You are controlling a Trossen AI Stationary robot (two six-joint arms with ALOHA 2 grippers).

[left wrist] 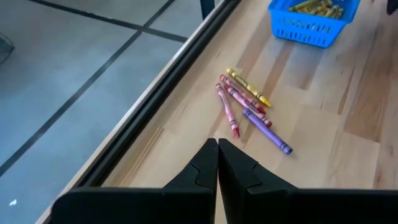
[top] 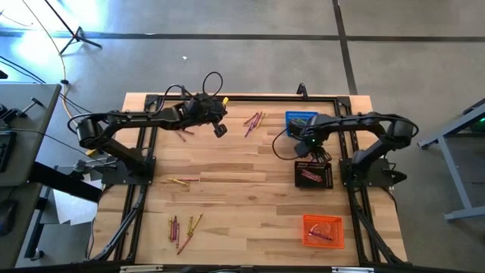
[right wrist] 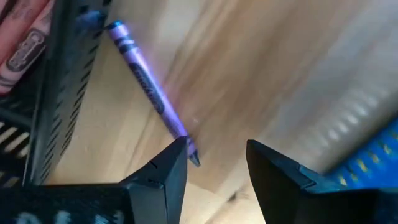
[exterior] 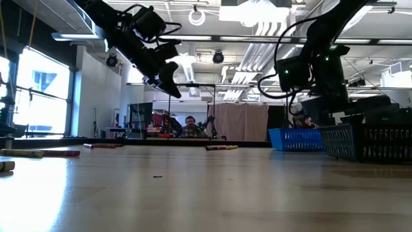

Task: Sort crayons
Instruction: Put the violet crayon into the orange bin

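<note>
Yellow, pink and purple crayons (top: pixel 254 121) lay in scattered clusters on the wood; one purple crayon (right wrist: pixel 152 93) lay beside a dark basket (right wrist: pixel 59 93).

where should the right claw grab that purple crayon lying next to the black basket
Grip the thin purple wax crayon at mid-length, across its narrow width, coming straight down. It lies flat on the wooden table close beside the black mesh basket; the open right claw hovers near its tip.

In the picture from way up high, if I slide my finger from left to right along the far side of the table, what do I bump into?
Left gripper → bunch of crayons → blue basket → right gripper.
</note>
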